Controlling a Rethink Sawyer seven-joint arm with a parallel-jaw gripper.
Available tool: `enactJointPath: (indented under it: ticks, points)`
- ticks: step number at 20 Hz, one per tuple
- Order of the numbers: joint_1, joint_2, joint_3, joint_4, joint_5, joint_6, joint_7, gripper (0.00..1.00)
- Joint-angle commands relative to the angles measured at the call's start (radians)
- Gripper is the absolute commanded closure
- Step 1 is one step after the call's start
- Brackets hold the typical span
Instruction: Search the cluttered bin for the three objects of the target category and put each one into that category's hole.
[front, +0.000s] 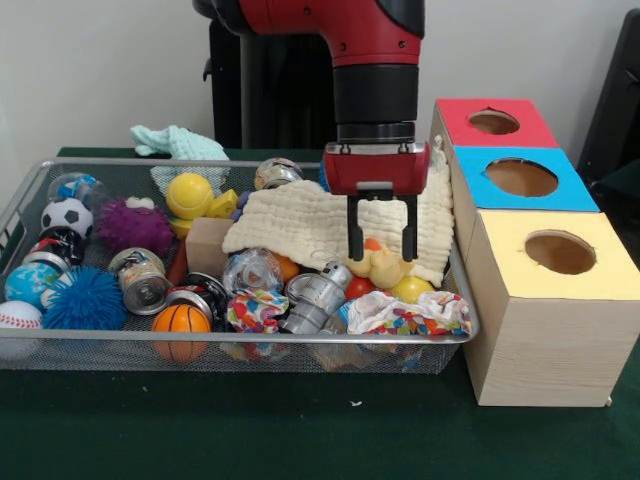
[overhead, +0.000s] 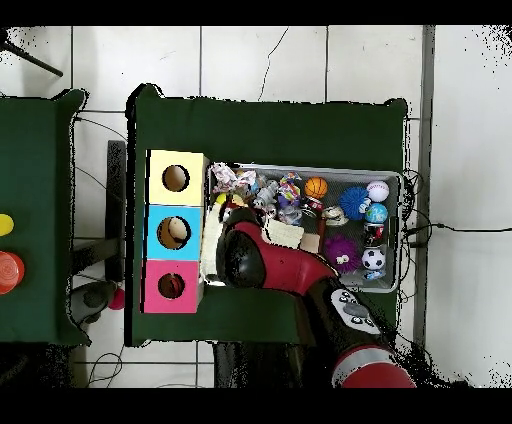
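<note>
My gripper (front: 381, 245) hangs open over the right part of the wire bin (front: 240, 337), its fingertips (front: 355, 250) just above a cream cloth (front: 300, 220) and a yellow rubber duck (front: 383, 265). Nothing is held between the fingers. To the right of the bin stand three boxes with round holes: red (front: 492, 122), blue (front: 521, 178) and yellow (front: 560, 252). In the overhead view the arm (overhead: 275, 262) hides the gripper. There, the blue box's hole (overhead: 175, 232) holds a pale object and the red box's hole (overhead: 171, 286) shows something red.
The bin is packed with balls: soccer ball (front: 67, 215), baseball (front: 18, 318), basketball (front: 181, 320), yellow ball (front: 189, 194), purple fuzzy ball (front: 133, 226), blue spiky ball (front: 83, 301). There are also tin cans (front: 141, 281), patterned cloths (front: 408, 313) and a wooden block (front: 207, 244). A teal cloth (front: 178, 142) lies behind the bin.
</note>
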Motion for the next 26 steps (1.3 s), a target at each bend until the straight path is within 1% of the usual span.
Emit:
enactJointPath:
  ticks: [1,3,4,5,6,10,18,24,26]
  points:
    - [-0.032,0.025,0.109,0.049,0.066,0.108,0.245,0.0]
    - [-0.009,0.03,0.077,0.037,0.069,0.13,0.212,0.0]
    - [0.02,0.039,0.037,0.02,0.064,0.144,0.178,0.0]
    - [0.041,0.052,0.006,0.005,0.051,0.138,0.15,0.0]
    - [0.056,0.061,-0.016,-0.009,0.046,0.144,0.13,0.0]
    - [0.094,0.066,-0.072,-0.041,0.031,0.194,0.087,0.0]
    - [0.12,0.099,-0.113,-0.085,-0.005,0.218,0.054,0.0]
    - [0.13,0.094,-0.132,-0.091,-0.019,0.207,0.05,0.0]
    - [0.15,0.091,-0.163,-0.108,-0.029,0.205,0.033,0.0]
